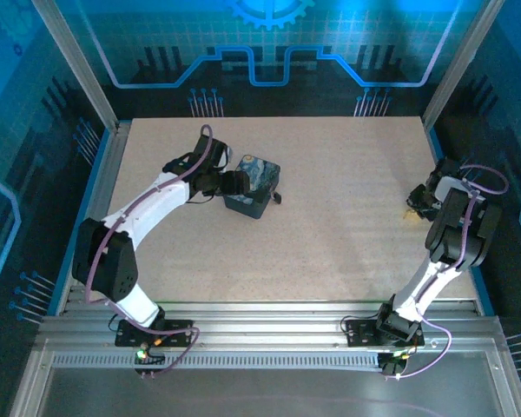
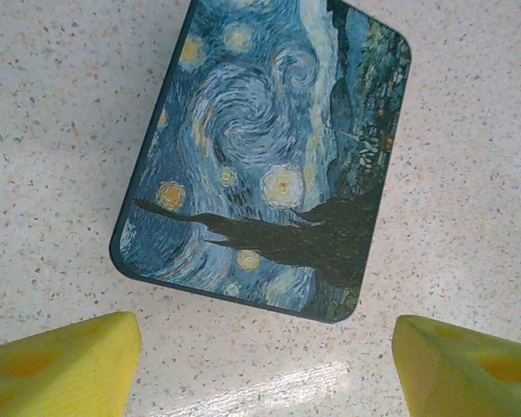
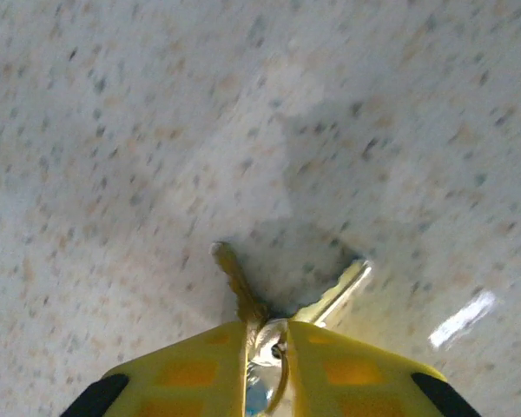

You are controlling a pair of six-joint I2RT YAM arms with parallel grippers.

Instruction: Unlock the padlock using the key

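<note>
At the right worktop (image 1: 330,226) edge the right fingers (image 3: 191,373) pinch the key (image 3: 340,294), while the left fingers (image 2: 61,369) stand spread just left of the blue tin (image 2: 260,156).

a dark blue tin (image 2: 260,156) with a swirly starry lid lies flat on the speckled table (image 2: 52,130); the left gripper (image 2: 265,373) holds its yellow fingers (image 2: 65,365) wide apart, near the tin, not touching

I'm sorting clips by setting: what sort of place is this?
Probably a robotics lab work cell: a speckled table fenced by aluminium posts and blue printed panels, with two arms bolted to a slotted rail.
</note>
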